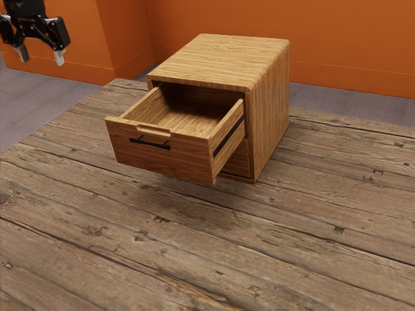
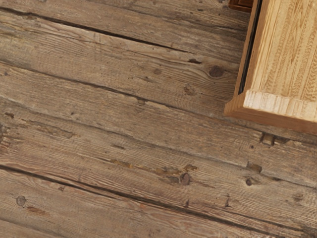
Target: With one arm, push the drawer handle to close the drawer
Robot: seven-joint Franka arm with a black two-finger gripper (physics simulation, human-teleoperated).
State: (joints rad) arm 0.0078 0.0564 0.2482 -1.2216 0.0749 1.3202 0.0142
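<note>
Jaws wide, nothing between them. Gripper (image 1: pixel 41 56) is up at the exterior view's upper left, well apart from the work. Upper drawer (image 1: pixel 159 155) is out of the wooden cabinet (image 1: pixel 224 55), well short of closed; lower drawer (image 1: pixel 238 157) looks shut. Black bar handle (image 1: pixel 150 144) sits on the upper drawer's front, just below the finger notch. Wrist view has a front corner of the open drawer off to one side, over the plank tabletop (image 2: pixel 119 134), so I'd say the hand isn't lined up on the handle.

Judgement: no contact, push not started. Next is getting in front of the handle, at its height, then driving straight at the cabinet.

Risks:
- Coming in too high: fingertips ride over the front's top edge, drop into the tray. No push.
- Off-centre contact: drawer racks on its black side runner (image 1: pixel 228 136) and binds.
- Wide fingers straddling or hooking the bar: slip on the push, or drag the drawer back out on retreat. Narrowing them first should help.
- Pushing too hard or askew: cabinet could skid or twist if it's not fixed down.
- Stopping early: leaves a gap. Push until the front seats.
</note>
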